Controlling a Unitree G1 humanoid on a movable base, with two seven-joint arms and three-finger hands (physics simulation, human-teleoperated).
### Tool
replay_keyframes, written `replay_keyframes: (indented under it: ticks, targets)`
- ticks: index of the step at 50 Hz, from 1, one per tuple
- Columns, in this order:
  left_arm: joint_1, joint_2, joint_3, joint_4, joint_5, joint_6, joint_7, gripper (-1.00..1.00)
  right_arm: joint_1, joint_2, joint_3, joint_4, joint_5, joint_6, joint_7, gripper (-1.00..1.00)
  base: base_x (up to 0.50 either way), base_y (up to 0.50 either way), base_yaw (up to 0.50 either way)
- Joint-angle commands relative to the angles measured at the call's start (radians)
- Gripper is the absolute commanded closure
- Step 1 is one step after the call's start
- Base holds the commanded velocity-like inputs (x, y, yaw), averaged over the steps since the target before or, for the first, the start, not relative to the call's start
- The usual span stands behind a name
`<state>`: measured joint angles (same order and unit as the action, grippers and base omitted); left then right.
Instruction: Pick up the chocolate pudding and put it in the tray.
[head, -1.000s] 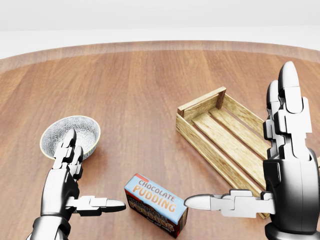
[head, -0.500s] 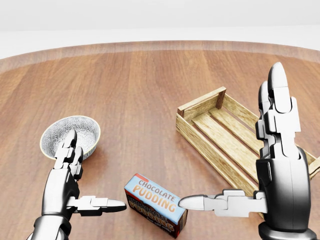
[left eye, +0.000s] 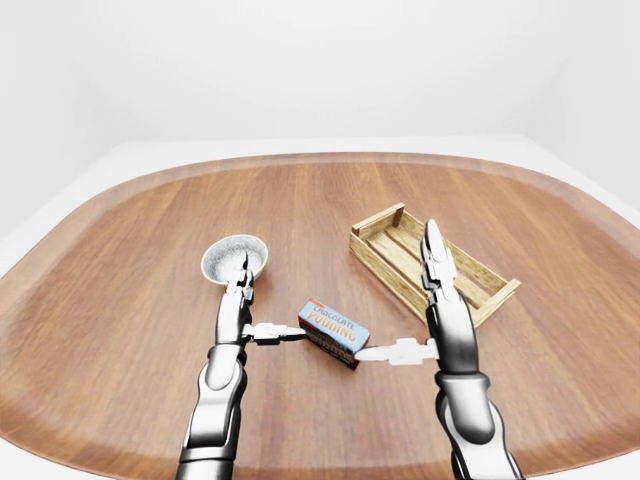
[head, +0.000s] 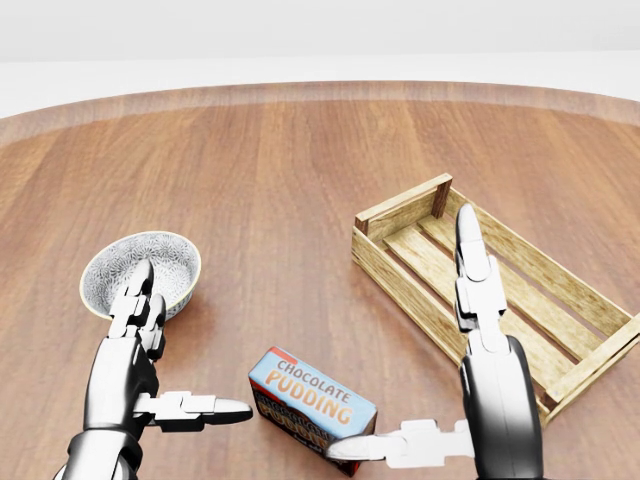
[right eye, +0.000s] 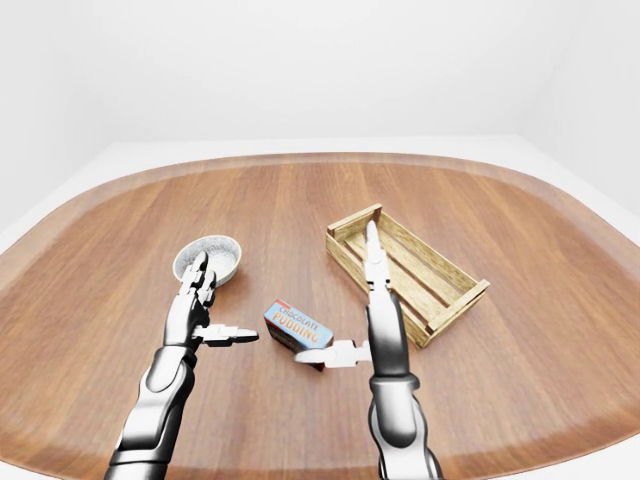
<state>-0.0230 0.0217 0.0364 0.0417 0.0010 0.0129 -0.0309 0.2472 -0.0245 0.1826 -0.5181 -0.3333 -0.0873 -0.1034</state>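
The pudding (head: 311, 408) is partly hidden by the right hand's (head: 470, 400) thumb; both hands are spread, the left hand (head: 150, 370) included.

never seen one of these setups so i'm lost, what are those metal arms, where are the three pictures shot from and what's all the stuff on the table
This is a computer simulation of a humanoid robot that a person steers remotely. All three pictures come from cameras on its head, looking out over its own arms: one head view, and a left-eye and right-eye pair showing nearly the same wider scene.

The silver left hand and silver right hand each have three fingers. Both are open and hold nothing.

On the round brown wooden table lie three things. A blue and red box labelled chocolate pudding sits between the hands, with the right thumb tip at its lower edge. A slatted light wooden tray, empty, lies to the right in the head view. A small patterned grey bowl stands to the left.
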Motion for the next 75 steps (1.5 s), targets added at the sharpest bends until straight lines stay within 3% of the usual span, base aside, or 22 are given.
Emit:
replay_keyframes:
  ticks: [1,10,14,33,34,42,48,56,60,64,70,75]
  targets:
    - [0.0,0.0,0.001,0.003,-0.003,0.005,0.0,-1.0,0.031,-0.015,0.042,0.077,-0.027,0.0,-0.039,-1.0,0.0,0.0,0.0]
    - [0.003,0.0,-0.001,-0.007,0.001,0.012,-0.001,-1.0,0.037,-0.018,0.05,0.158,-0.039,0.0,-0.065,-1.0,0.0,0.0,0.0]
    - [0.001,0.0,-0.001,0.003,0.001,0.002,-0.003,-1.0,0.032,-0.018,0.048,0.191,-0.04,0.0,-0.072,-1.0,0.0,0.0,0.0]
    - [0.002,0.0,-0.002,0.002,0.005,0.003,-0.002,-1.0,0.018,-0.008,0.05,0.326,-0.067,0.0,-0.103,-1.0,0.0,0.0,0.0]
    - [0.002,0.0,-0.002,-0.001,0.005,0.006,-0.002,-1.0,0.008,-0.011,0.048,0.412,-0.079,0.0,-0.136,-1.0,0.0,0.0,0.0]
    - [0.001,0.0,-0.002,0.002,0.006,0.006,-0.002,-1.0,0.015,-0.001,0.061,0.362,-0.089,0.0,-0.113,-1.0,0.0,0.0,0.0]
    - [0.002,0.0,-0.001,-0.005,0.005,0.013,-0.001,-1.0,-0.009,0.001,0.065,0.517,-0.106,0.0,-0.163,-1.0,0.0,0.0,0.0]
    - [0.0,0.0,0.0,0.001,0.005,0.011,0.001,-1.0,0.002,0.007,0.071,0.445,-0.094,0.0,-0.125,-1.0,0.0,0.0,0.0]
    - [-0.003,0.0,0.001,0.009,0.005,0.007,0.002,-1.0,-0.021,0.005,0.066,0.559,-0.108,0.0,-0.168,-1.0,0.0,0.0,0.0]
    - [-0.003,0.0,0.001,0.01,0.005,0.006,0.002,-1.0,-0.003,0.011,0.072,0.451,-0.096,0.0,-0.123,-1.0,0.0,0.0,0.0]
    - [-0.006,0.001,0.001,0.016,0.004,0.003,0.002,-1.0,-0.037,0.01,0.063,0.608,-0.113,0.0,-0.179,-1.0,0.0,0.0,0.0]
    - [-0.004,0.001,0.0,0.012,0.006,0.006,0.003,-1.0,-0.032,0.023,0.059,0.562,-0.105,0.0,-0.147,-1.0,0.0,0.0,0.0]
